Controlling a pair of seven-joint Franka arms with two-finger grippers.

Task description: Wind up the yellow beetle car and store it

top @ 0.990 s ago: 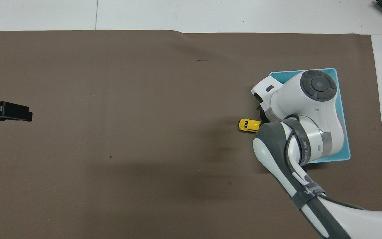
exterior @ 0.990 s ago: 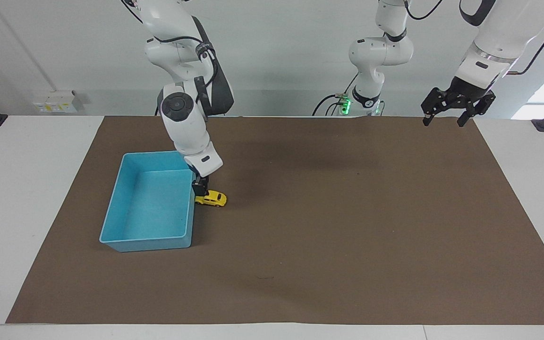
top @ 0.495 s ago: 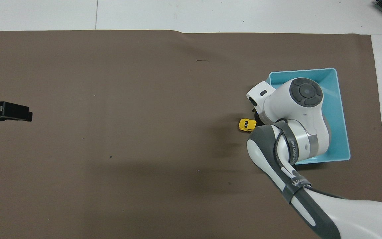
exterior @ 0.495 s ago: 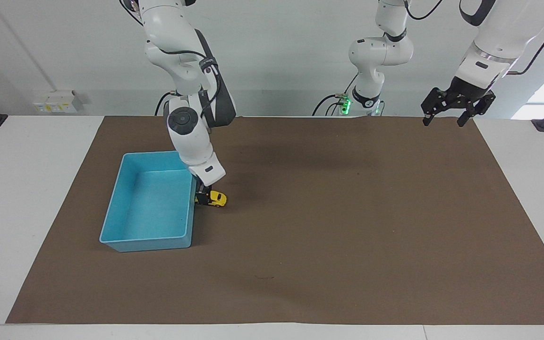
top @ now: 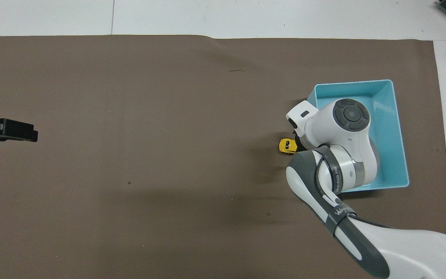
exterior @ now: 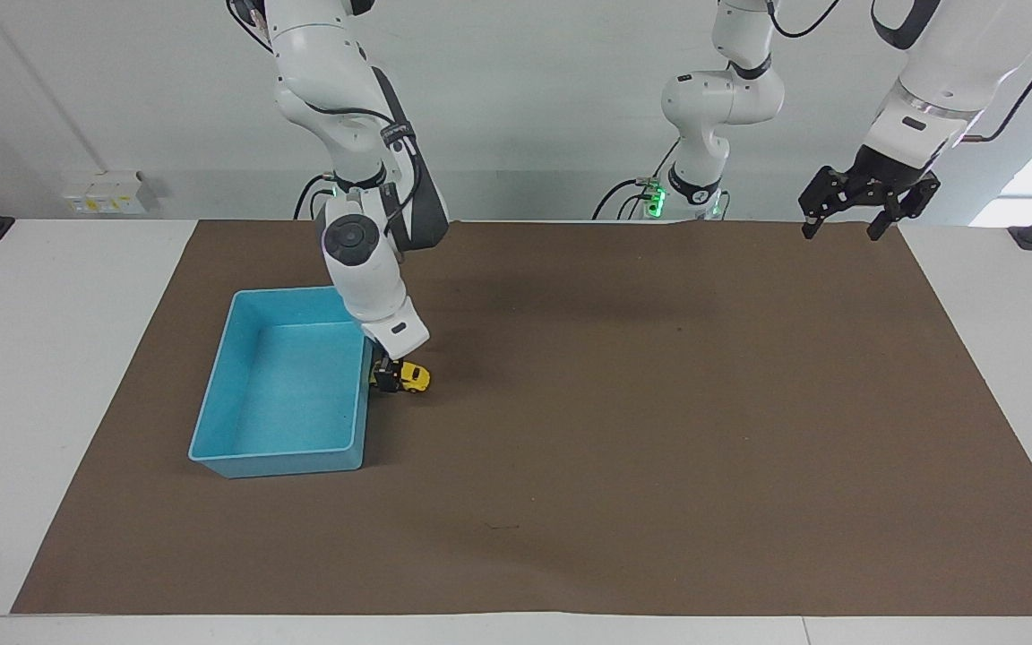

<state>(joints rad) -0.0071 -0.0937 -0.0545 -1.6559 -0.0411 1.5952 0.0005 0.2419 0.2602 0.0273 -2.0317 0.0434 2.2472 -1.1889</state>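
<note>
Your right gripper is open at the tiny bright yellow beetle-shaped toy car, down on the brown mat just beside the open blue plastic tray. Your left gripper, fingers spread and holding nothing, waits over the mat at its own end. No lettering on car or tray is legible.

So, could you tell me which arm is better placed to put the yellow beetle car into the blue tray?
The right. The right gripper is down at the yellow beetle car, right beside the blue tray. The left gripper waits raised over the mat at the left arm's end.
</note>
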